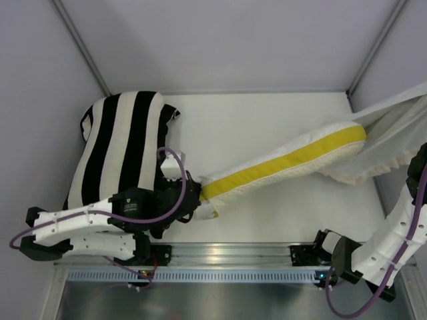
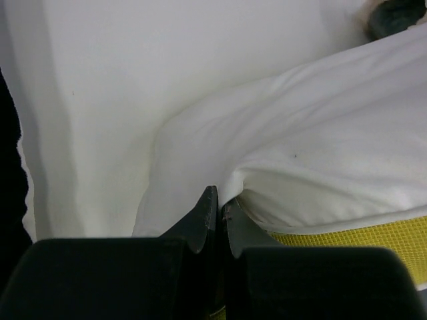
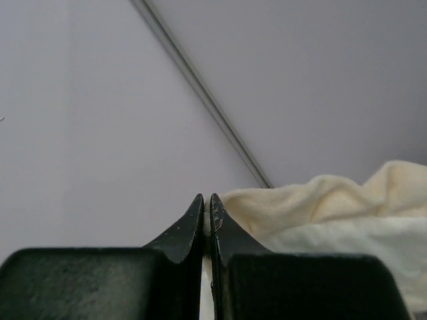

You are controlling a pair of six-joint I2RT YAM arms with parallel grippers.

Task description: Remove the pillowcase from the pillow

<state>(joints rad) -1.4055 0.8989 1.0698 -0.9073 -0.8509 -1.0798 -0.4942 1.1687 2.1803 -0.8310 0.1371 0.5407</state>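
Left gripper (image 2: 219, 200) clamped shut on near corner of pillow (image 1: 287, 160), just beside yellow band. Right gripper (image 3: 205, 200) pinched closed, with cream pillowcase (image 1: 400, 127) fabric caught at tips, I judge. Pillow stretched diagonally across table (image 1: 267, 113), far end already out of pillowcase at right edge. Striped cushion (image 1: 120, 147) lies apart, at left. My plan: hold left anchor firm, draw right arm away along pillow's line, steady, no jerk. Risks: thin pinch slipping, frill snagging on pillow end.
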